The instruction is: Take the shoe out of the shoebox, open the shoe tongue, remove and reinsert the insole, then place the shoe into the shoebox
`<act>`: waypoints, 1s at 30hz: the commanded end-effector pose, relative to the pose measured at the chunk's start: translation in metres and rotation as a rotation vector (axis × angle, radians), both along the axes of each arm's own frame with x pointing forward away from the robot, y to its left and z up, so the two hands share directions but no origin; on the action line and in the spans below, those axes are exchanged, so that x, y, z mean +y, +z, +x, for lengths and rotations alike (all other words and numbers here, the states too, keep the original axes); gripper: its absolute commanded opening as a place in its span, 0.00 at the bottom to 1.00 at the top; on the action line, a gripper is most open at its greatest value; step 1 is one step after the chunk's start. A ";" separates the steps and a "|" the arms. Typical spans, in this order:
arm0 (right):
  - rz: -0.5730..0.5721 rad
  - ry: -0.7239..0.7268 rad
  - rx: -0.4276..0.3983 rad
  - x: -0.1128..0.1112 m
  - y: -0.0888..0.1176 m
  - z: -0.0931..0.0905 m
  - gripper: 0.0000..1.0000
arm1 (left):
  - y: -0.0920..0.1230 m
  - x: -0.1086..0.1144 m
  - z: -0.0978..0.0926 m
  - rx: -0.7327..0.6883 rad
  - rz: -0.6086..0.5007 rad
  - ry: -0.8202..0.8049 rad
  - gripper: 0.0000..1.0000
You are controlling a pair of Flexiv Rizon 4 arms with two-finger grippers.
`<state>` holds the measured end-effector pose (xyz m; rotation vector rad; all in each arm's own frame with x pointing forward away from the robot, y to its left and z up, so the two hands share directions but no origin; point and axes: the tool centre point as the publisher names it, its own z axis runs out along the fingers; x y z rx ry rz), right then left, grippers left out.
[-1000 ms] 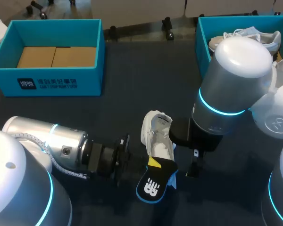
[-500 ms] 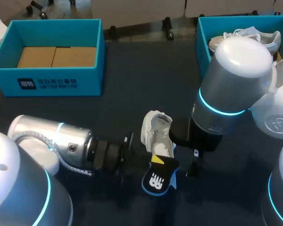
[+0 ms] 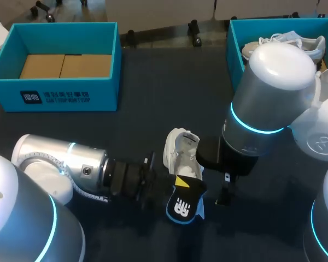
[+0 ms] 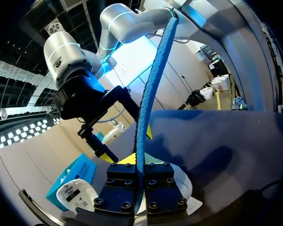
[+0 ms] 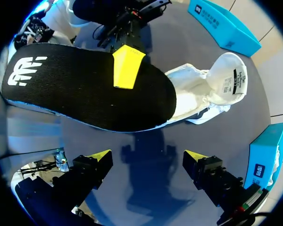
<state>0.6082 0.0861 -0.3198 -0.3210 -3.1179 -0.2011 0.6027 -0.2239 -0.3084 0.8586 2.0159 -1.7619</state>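
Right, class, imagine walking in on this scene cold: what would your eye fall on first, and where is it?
First, the black foam insole with a white logo, gripped edge-on in the left pincer and overlapping the near end of the white fabric shoe, which lies in the middle of the dark table. Next, the right pincer, open, poised above them both.
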 end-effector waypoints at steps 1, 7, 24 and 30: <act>0.001 0.000 -0.001 0.001 -0.002 0.000 1.00 | -0.004 -0.003 0.002 -0.001 0.000 0.015 0.00; 0.001 0.000 -0.001 0.001 -0.002 0.000 1.00 | -0.009 -0.003 0.007 -0.001 0.009 0.037 0.00; 0.001 0.000 -0.001 0.001 -0.002 0.000 1.00 | -0.028 -0.005 0.027 -0.011 0.052 0.119 0.00; 0.001 0.000 -0.001 0.001 -0.002 0.000 1.00 | -0.036 -0.007 0.038 -0.001 0.079 0.156 0.00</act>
